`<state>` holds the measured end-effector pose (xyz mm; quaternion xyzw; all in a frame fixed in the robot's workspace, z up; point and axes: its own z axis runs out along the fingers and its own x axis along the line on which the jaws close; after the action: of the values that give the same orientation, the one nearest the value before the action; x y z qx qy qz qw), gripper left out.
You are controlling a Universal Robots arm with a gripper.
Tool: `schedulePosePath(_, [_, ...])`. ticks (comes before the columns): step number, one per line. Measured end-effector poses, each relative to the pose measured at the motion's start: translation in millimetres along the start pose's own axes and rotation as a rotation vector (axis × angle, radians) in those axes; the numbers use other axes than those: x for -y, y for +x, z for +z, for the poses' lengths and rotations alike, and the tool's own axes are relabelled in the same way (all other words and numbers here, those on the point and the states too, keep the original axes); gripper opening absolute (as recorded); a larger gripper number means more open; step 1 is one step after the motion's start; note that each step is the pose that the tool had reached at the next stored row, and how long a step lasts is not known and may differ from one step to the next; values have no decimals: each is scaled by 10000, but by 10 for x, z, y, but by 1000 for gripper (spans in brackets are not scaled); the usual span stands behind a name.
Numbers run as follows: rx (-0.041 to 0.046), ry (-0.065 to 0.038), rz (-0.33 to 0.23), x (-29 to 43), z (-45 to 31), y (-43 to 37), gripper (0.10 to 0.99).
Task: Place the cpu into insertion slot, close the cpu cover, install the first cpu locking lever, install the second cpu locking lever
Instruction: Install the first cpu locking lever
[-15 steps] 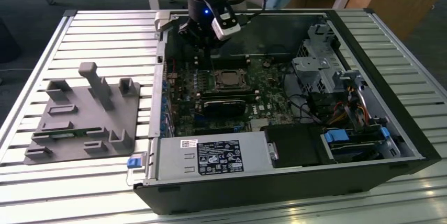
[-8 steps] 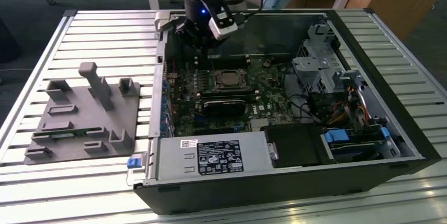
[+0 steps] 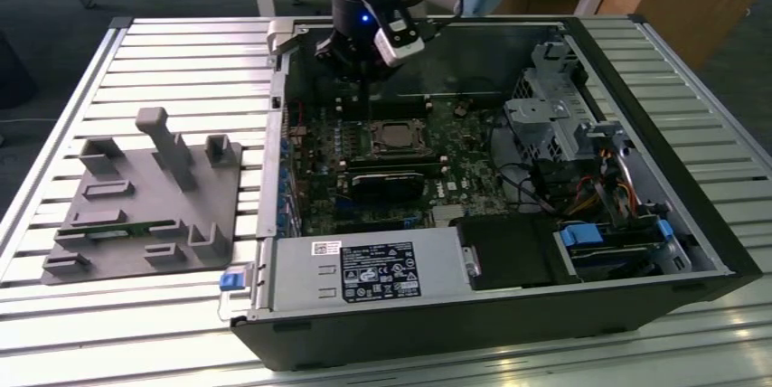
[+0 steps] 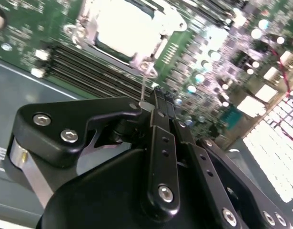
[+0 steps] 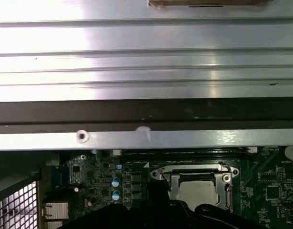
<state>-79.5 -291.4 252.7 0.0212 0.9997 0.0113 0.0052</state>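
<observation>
The cpu (image 3: 392,137) lies in the insertion slot (image 3: 372,127) on the green board inside the open computer case. Its silver top (image 4: 120,26) shows through the cut-out of the cpu cover (image 4: 84,29), which lies flat over it. In the first wrist view the cpu (image 5: 199,192) sits framed by that cover (image 5: 171,177). My gripper (image 3: 361,102) reaches down into the case beside the socket, on the exterior view's left of it. Its black fingers (image 4: 160,98) are pressed together. A thin wire locking lever (image 4: 145,83) runs from the socket corner to the side of the fingertips.
A black card (image 3: 386,179) lies just in front of the socket. The power supply (image 3: 362,274) fills the case's near side and a drive cage (image 3: 561,107) the exterior view's right. A grey fixture block (image 3: 139,197) stands on the slatted table (image 3: 121,315). The case wall (image 5: 146,138) runs close by.
</observation>
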Motion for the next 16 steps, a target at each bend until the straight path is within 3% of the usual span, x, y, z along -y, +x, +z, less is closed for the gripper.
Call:
schedulePosePath(5, [-21, -9, -22, -10, 6, -220, 106])
schedulePosePath(6, [-32, -18, -34, -14, 9, -314, 106])
schedulePosePath(7, [-35, -64, -44, -14, 10, -339, 106])
schedulePosePath(11, [-41, -330, -55, 1, 22, -340, 106])
schedulePosePath(16, [-32, -338, -407, 4, 81, -344, 106])
